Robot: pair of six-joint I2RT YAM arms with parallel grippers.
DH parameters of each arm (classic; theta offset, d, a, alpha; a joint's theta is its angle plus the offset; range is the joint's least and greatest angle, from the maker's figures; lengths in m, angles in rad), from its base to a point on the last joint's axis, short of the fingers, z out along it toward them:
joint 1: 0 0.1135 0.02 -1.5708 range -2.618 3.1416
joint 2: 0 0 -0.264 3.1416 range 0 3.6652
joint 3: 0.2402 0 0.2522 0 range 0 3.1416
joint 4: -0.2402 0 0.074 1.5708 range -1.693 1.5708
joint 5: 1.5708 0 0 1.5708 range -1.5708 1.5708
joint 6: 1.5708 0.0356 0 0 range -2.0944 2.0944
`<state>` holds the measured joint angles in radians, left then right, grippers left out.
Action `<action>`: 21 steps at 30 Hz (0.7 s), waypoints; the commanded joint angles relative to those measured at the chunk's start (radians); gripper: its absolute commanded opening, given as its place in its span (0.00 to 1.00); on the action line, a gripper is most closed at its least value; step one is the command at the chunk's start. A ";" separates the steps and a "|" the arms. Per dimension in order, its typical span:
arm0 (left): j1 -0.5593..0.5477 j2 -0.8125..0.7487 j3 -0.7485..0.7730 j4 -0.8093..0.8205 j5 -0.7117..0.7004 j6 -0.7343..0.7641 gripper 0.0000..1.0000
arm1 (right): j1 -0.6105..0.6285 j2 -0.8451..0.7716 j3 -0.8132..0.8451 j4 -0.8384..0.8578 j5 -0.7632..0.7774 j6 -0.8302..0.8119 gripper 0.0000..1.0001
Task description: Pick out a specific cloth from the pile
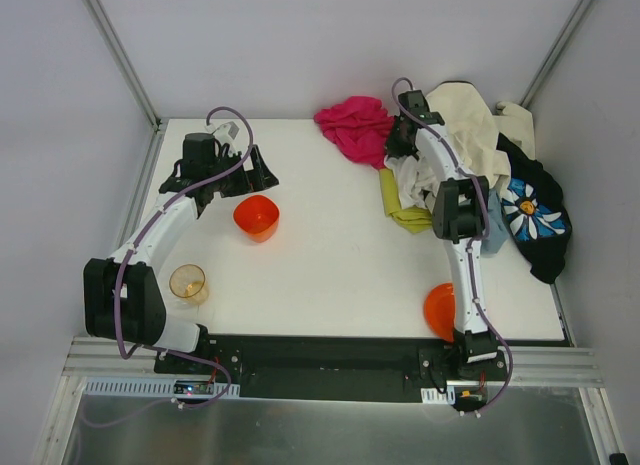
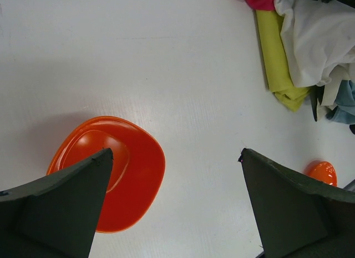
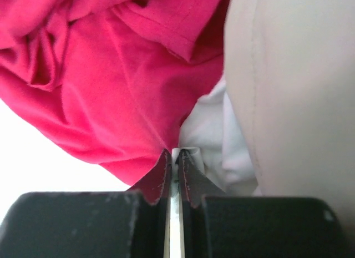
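The yellow-green cloth [image 1: 398, 203] lies at the left edge of the pile [image 1: 470, 165], partly under a white garment [image 1: 408, 175]; it also shows in the left wrist view [image 2: 277, 58]. My right gripper [image 1: 402, 135] is at the back of the pile, between the magenta cloth [image 1: 355, 127] and the cream-beige cloth [image 1: 468, 125]. In the right wrist view the right gripper [image 3: 175, 153] is shut on a thin fold of white fabric [image 3: 211, 136], with magenta cloth [image 3: 111, 75] to its left and cream cloth [image 3: 294, 91] to its right. My left gripper [image 2: 175, 152] is open and empty.
An orange bowl [image 1: 257, 217] sits just below the left gripper [image 1: 255, 173]. An amber cup [image 1: 187, 283] stands near the left arm. An orange plate [image 1: 440, 310] lies by the right arm's base. The black daisy-print garment [image 1: 530, 215] reaches the right table edge.
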<state>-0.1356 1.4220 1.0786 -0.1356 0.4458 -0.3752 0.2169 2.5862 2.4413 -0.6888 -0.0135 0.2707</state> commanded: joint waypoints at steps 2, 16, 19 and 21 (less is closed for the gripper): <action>0.013 -0.015 0.006 0.031 0.031 -0.013 0.99 | -0.004 -0.213 -0.002 0.018 -0.052 -0.031 0.01; 0.011 -0.011 -0.022 0.059 0.065 -0.021 0.99 | -0.140 -0.492 0.022 -0.038 0.158 -0.111 0.01; 0.013 -0.009 -0.029 0.067 0.068 -0.024 0.99 | -0.203 -0.541 0.015 -0.073 0.204 -0.129 0.01; 0.013 -0.005 -0.031 0.073 0.074 -0.025 0.99 | -0.250 -0.576 -0.001 -0.092 0.234 -0.139 0.01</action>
<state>-0.1352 1.4220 1.0615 -0.1074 0.4793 -0.3866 0.0528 2.1235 2.4241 -0.7479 0.1032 0.1730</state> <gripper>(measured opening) 0.990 0.031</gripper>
